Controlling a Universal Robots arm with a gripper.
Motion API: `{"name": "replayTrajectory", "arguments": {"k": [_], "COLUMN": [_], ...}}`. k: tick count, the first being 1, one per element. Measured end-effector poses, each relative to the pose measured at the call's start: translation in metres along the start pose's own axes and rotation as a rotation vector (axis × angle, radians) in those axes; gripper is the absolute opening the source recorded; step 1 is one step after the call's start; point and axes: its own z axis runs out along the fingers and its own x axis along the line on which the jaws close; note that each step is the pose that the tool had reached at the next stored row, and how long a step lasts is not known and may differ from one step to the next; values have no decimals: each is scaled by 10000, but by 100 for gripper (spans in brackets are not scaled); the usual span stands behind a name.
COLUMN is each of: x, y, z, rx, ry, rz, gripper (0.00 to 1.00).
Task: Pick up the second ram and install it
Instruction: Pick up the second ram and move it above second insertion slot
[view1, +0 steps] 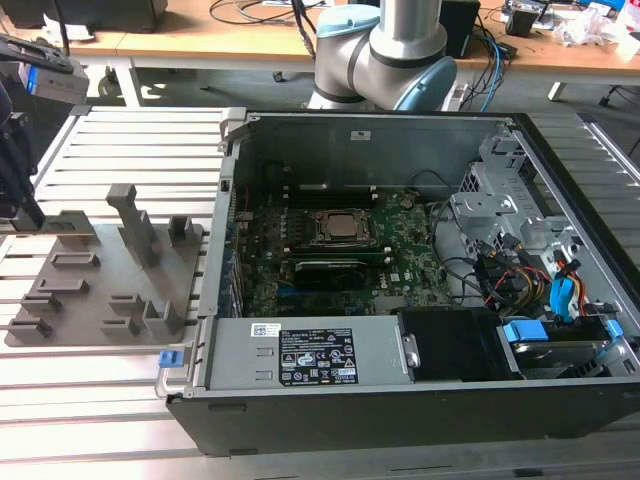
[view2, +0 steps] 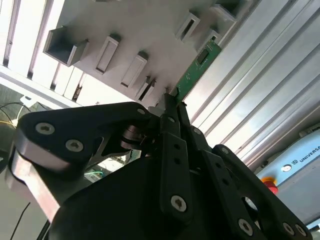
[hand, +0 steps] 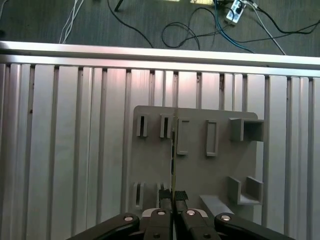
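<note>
The black gripper (hand: 173, 195) has its fingers pinched tight on one end of the long, thin green circuit-board ram stick (view2: 197, 70). The stick juts beyond the fingertips toward the grey plastic holder tray (hand: 155, 165). Held by one end, it could pivot or slip.

There's one ram stick (view2: 197, 70), one gripper (hand: 173, 196), one grey holder tray (view1: 85, 322) at nine o'clock in the exterior view, one open computer case (view1: 400, 410), one motherboard (view1: 410, 250) inside.
</note>
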Motion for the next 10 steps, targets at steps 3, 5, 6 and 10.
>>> {"name": "replayTrajectory", "arguments": {"k": [3,5,6,10], "x": [-2,-2,-4,-7], "y": [3,5,7,12], "z": [-62,-104,-154,-280], "rx": [1,0,0,1], "ry": [0,0,1,0], "rz": [0,0,0,0], "gripper": [14,14,14,14]}}
